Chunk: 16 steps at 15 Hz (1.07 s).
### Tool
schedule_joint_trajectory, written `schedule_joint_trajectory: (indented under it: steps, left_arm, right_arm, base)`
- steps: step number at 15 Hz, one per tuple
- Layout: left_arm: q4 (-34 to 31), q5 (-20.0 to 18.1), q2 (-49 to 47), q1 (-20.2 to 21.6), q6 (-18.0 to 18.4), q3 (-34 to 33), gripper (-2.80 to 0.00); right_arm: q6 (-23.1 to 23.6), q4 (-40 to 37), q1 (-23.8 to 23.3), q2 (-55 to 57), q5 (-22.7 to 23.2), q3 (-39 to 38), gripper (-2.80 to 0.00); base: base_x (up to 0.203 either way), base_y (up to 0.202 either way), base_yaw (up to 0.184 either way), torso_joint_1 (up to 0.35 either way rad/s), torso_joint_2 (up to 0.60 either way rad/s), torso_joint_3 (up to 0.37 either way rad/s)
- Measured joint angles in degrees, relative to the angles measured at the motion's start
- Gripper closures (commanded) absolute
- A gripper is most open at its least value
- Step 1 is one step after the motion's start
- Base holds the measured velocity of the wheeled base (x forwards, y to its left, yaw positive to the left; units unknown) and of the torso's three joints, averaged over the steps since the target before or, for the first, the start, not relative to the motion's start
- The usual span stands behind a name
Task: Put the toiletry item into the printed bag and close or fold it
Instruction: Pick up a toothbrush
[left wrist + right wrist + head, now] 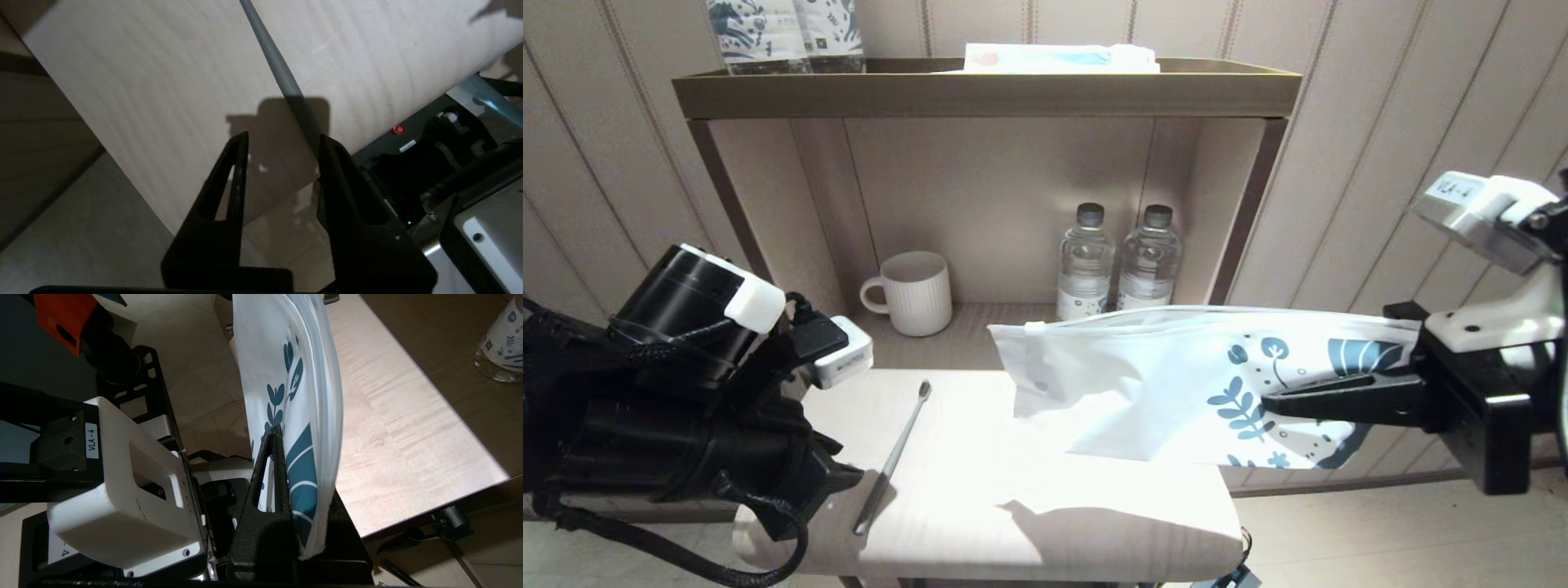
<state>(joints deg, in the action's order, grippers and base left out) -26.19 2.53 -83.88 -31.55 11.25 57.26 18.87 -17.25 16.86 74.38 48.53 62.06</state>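
Observation:
The slim grey toothbrush lies on the pale wooden table, its bristle head pointing toward the shelf. My left gripper hovers open over the handle's near end, with nothing between its fingers. The printed bag, white with dark blue leaves, hangs in the air over the table's right side. My right gripper is shut on the bag's printed end. The bag's free end points left, toward the toothbrush.
Behind the table a shelf niche holds a white ribbed mug and two water bottles. Blue-patterned packs and a flat packet sit on the shelf top. Panelled wall flanks both sides.

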Motion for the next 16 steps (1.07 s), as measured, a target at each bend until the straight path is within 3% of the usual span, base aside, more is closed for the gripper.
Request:
schedule_joint_trajectory:
  steps: [2,4,9,16]
  left_arm:
    - [-3.24,0.3,-1.61,-0.53,-3.73,4.01,-2.8]
    - [-5.25,0.72,-4.45,-1.48,-5.23,7.93,-2.8]
    - [-5.31,5.96,-13.83,-3.5,-7.2,12.27,-2.8]
    - [-4.09,5.95,-19.81,-3.18,-7.42,13.19,-2.8]
  right_arm:
    - [-0.07,-0.27,-0.02,-0.4,0.0,-0.12,0.0]
    - [-0.08,-0.3,0.02,-0.59,0.0,-0.27,0.0]
    - [-0.02,-0.24,-0.28,-0.26,0.01,-0.21,0.0]
    - [-0.01,0.02,-0.46,0.01,0.66,-0.79,0.0]
  base:
    - [0.0,0.0,0.0,0.0,0.0,0.0]
    - [0.0,0.0,0.0,0.0,0.0,0.0]
    - [0.0,0.0,0.0,0.0,0.0,0.0]
    - [0.0,0.0,0.0,0.0,0.0,0.0]
